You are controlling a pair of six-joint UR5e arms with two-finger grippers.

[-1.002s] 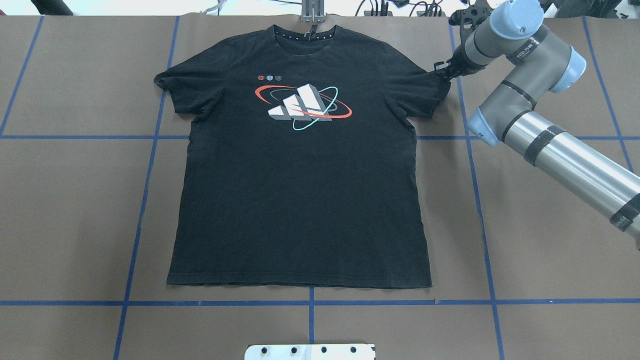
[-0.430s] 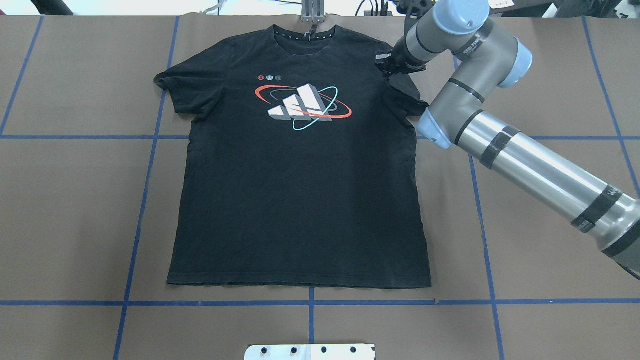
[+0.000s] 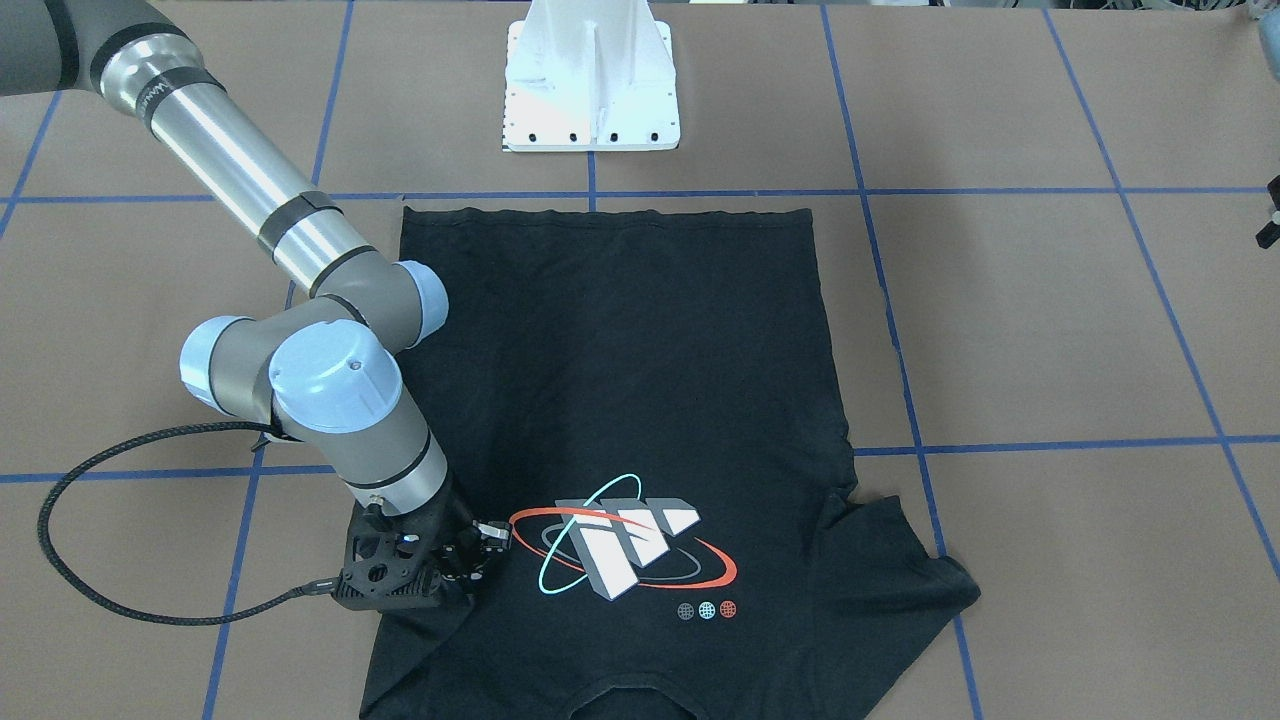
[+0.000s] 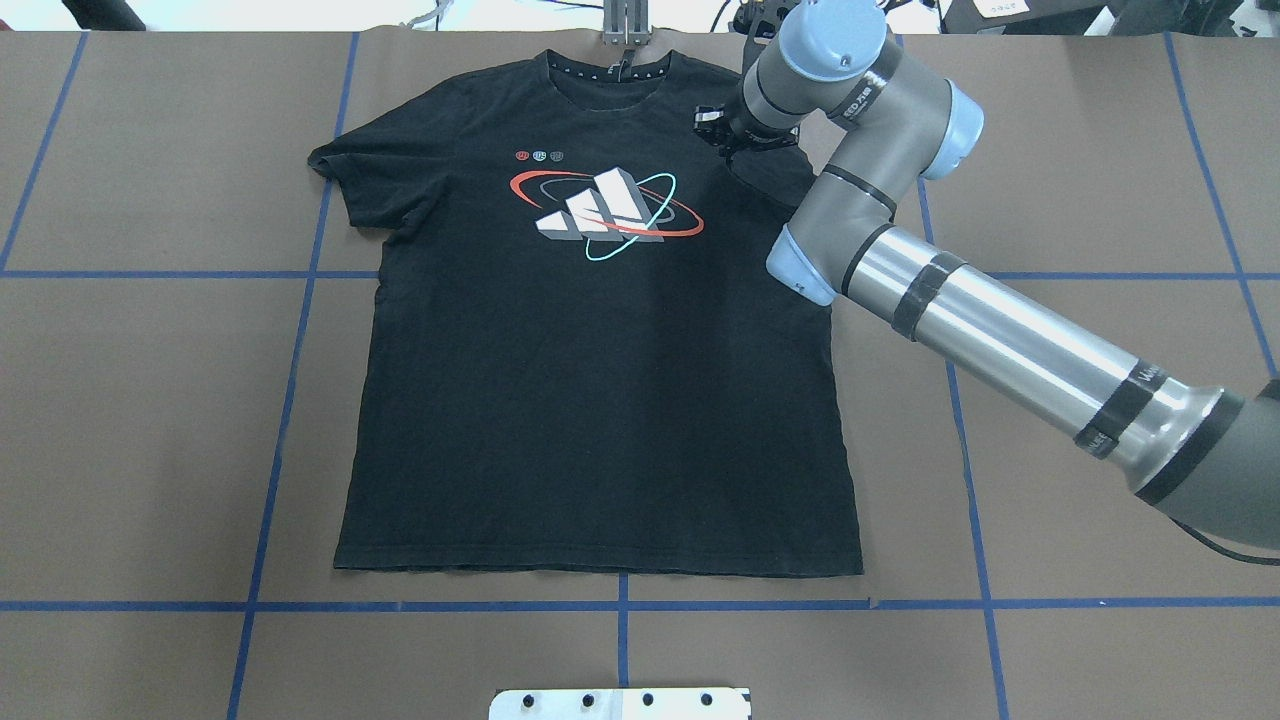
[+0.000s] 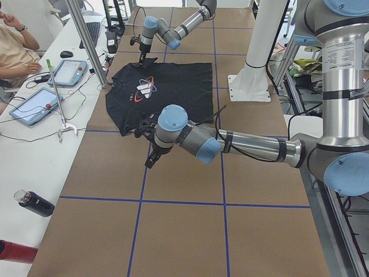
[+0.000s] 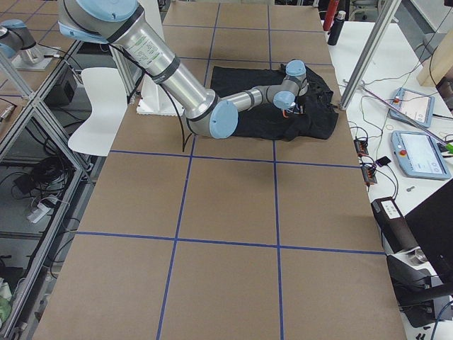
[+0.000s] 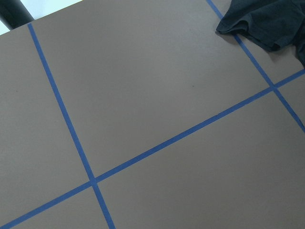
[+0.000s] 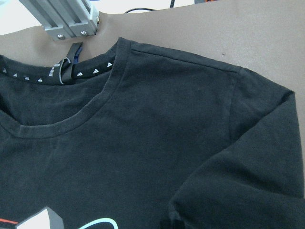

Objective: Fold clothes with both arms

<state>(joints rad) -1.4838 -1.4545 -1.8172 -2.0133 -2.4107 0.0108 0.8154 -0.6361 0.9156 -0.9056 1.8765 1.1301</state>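
Observation:
The black T-shirt [image 4: 600, 400] lies flat, logo up, collar at the table's far edge; it also shows in the front view [image 3: 620, 380]. My right gripper [image 4: 715, 125] is shut on the shirt's right sleeve and holds it folded inward over the shoulder, near the logo [image 3: 625, 555]. It also shows in the front view [image 3: 480, 545]. The right wrist view shows the collar and the lifted sleeve [image 8: 238, 181]. My left gripper [image 5: 151, 158] hovers over bare table beyond the left sleeve [image 7: 267, 24]. It is open.
The white pedestal base [image 3: 592, 80] stands behind the shirt's hem. An aluminium post [image 4: 625, 25] stands at the collar. Blue tape lines cross the brown table [image 4: 150, 400]. A side desk with tablets [image 5: 34, 107] and a bottle [image 5: 31, 203] borders the far edge.
My right gripper has moved left from the sleeve's outer edge across the shoulder, dragging the right sleeve inward over the shirt. The rest of the shirt has not moved.

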